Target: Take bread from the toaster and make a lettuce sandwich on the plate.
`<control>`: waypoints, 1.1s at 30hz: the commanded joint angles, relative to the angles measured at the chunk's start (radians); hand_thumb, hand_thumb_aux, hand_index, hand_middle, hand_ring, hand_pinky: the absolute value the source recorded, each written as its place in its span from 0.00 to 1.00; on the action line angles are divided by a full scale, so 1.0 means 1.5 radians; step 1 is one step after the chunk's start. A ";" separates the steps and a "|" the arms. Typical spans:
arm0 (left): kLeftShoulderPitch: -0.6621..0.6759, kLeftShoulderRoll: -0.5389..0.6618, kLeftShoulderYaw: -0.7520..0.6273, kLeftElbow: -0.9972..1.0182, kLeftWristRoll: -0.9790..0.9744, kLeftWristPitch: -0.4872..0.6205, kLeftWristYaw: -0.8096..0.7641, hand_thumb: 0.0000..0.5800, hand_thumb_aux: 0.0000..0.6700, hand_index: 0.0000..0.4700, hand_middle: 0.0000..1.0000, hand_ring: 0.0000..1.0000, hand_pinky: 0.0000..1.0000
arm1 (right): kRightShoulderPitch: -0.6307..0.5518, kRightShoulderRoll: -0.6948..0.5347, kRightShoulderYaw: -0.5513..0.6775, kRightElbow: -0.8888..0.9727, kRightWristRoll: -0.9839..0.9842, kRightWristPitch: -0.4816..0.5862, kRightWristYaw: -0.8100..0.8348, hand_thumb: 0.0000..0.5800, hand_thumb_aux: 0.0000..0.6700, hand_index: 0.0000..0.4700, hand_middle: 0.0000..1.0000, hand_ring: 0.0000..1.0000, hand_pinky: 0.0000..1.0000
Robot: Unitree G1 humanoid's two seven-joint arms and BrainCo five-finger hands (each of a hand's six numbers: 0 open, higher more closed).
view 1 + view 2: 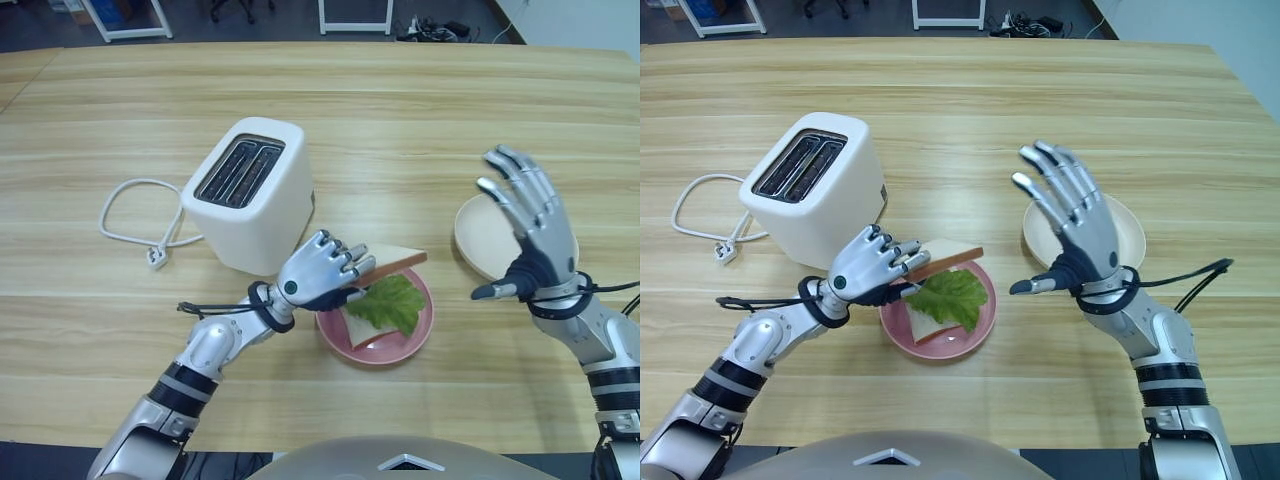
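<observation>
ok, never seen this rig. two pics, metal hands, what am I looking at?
Both pictures come from one stereo camera on a humanoid robot's head, left eye and right eye, looking down at a wooden table. They show the same scene, slightly shifted. The metal hands are the robot's own.

On the table are a white toaster with its cord, a pink plate holding a bread slice topped with a lettuce leaf, and a beige plate.

The left hand grips a second bread slice over the pink plate. The right hand is open, raised by the beige plate, holding nothing.
</observation>
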 commanded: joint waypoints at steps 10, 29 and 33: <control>-0.016 0.044 -0.050 0.046 0.021 0.002 0.055 1.00 1.00 1.00 1.00 1.00 1.00 | -0.050 -0.049 0.102 0.121 0.068 -0.054 0.224 0.00 0.00 0.00 0.00 0.00 0.00; -0.024 0.063 -0.117 0.071 0.023 0.003 0.053 1.00 1.00 1.00 1.00 1.00 1.00 | -0.043 -0.084 0.207 0.110 0.182 -0.077 0.548 0.00 0.00 0.00 0.00 0.00 0.00; -0.024 0.067 -0.132 0.075 0.026 -0.002 0.046 1.00 1.00 1.00 1.00 1.00 1.00 | -0.064 -0.094 0.253 0.123 0.219 -0.070 0.657 0.00 0.00 0.00 0.00 0.00 0.00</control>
